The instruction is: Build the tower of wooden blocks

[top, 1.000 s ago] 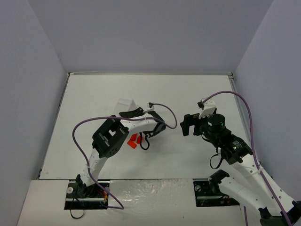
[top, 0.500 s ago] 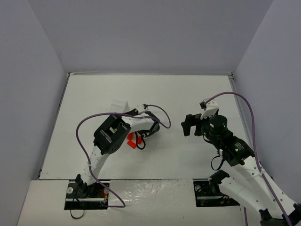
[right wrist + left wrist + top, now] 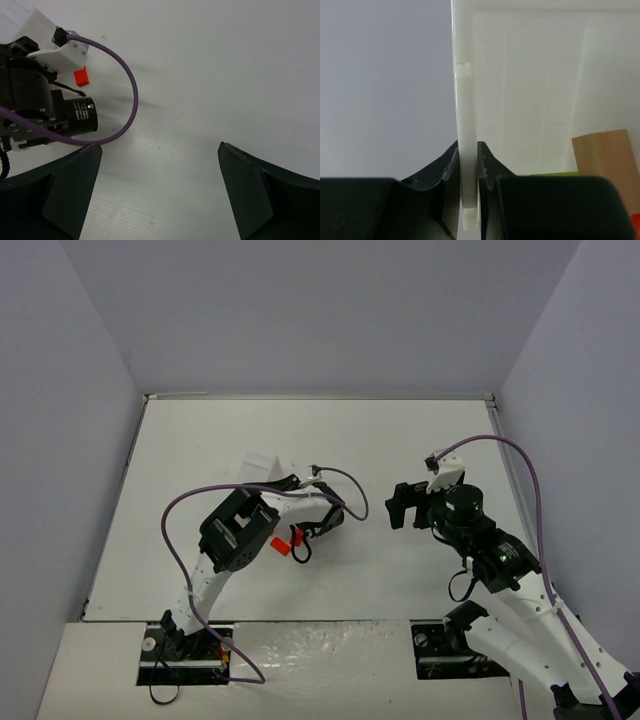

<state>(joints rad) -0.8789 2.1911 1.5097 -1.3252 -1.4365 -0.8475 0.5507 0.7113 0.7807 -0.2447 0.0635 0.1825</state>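
My left pincer (image 3: 468, 150) pinches the tray (image 3: 465, 95) wall, only its camera catching the tan block (image 3: 602, 160) and green block (image 3: 555, 174) beyond; overhead, red blocks (image 3: 284, 546) lie on the desk (image 3: 400, 440), my right pincer (image 3: 159, 150) gaping empty.

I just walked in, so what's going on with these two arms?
The left pincer is shut on the wall of a clear plastic tray, with a tan block and a lime-green piece showing beside it. Red blocks lie on the table by that arm. The right pincer hangs open over bare table, holding nothing.
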